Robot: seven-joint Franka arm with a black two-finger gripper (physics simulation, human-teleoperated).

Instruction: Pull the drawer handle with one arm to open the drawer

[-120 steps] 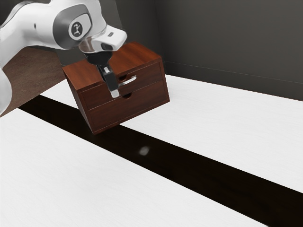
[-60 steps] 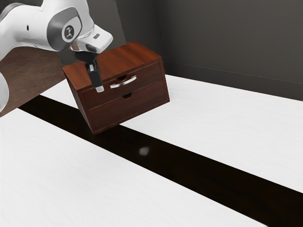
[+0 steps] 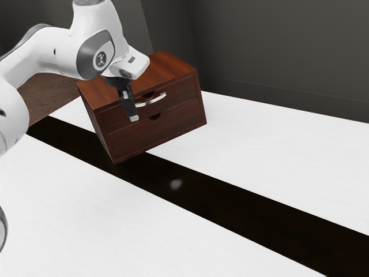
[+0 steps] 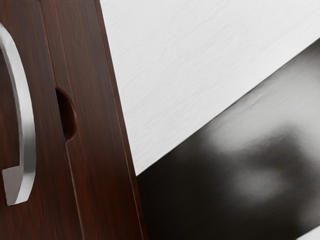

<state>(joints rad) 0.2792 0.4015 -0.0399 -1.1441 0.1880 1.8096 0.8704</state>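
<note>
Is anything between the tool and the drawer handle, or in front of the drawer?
Nothing visible does. The tool hangs beside the handle, at its end toward the exterior view's left, and nothing stands before the drawer front.

The exterior camera looked obliquely down across the counter (image 3: 277,150) from moderate distance. The wrist camera faced the cabinet front (image 4: 100,150) at close range. Both views shared the handle (image 3: 151,100).

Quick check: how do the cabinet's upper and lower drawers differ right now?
The upper drawer carries a curved silver handle; the lower drawer shows only a half-round notch. The gripper hangs before the upper drawer, beside the handle's end, not the lower drawer. Both are reddish-brown wood with fronts flush.
</note>
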